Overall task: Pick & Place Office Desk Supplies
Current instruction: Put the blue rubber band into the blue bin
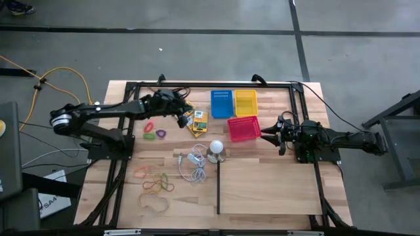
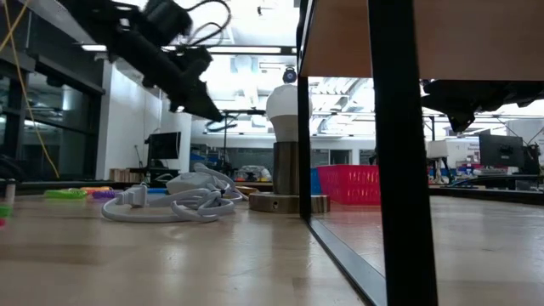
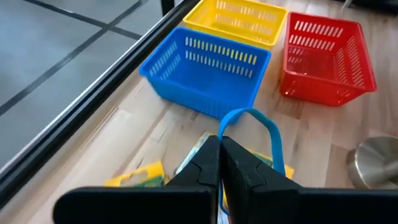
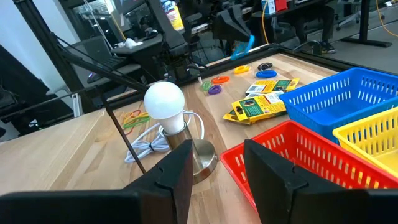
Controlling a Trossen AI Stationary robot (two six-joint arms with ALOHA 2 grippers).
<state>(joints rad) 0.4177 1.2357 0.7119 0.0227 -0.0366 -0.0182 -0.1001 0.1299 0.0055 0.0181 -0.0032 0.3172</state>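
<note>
My left gripper (image 1: 186,118) hangs above the yellow-and-green packets (image 1: 198,122) at the table's far middle, shut on a blue ring (image 3: 272,134). From the right wrist view the same ring (image 4: 244,46) shows in the air. Orange (image 1: 149,126), green (image 1: 149,136) and purple (image 1: 161,133) rings lie on the table to the left of the packets. Rubber bands (image 1: 156,182) lie flat near the left front. My right gripper (image 4: 217,168) waits open just right of the red basket (image 1: 243,128), with nothing between its fingers. My left gripper pinches the blue ring's rim (image 3: 222,124) between its two fingertips. The fingers slant down from the table's left. The rest of the ring loops out past the fingertips, lifted clear above the packets.
A blue basket (image 1: 222,103) and a yellow basket (image 1: 246,101) stand side by side at the far edge, the red one just nearer. A white bulb on a silvery base (image 1: 216,149) and a coiled white cord (image 1: 192,164) sit mid-table. A raised wooden board (image 1: 269,187) fills the front right.
</note>
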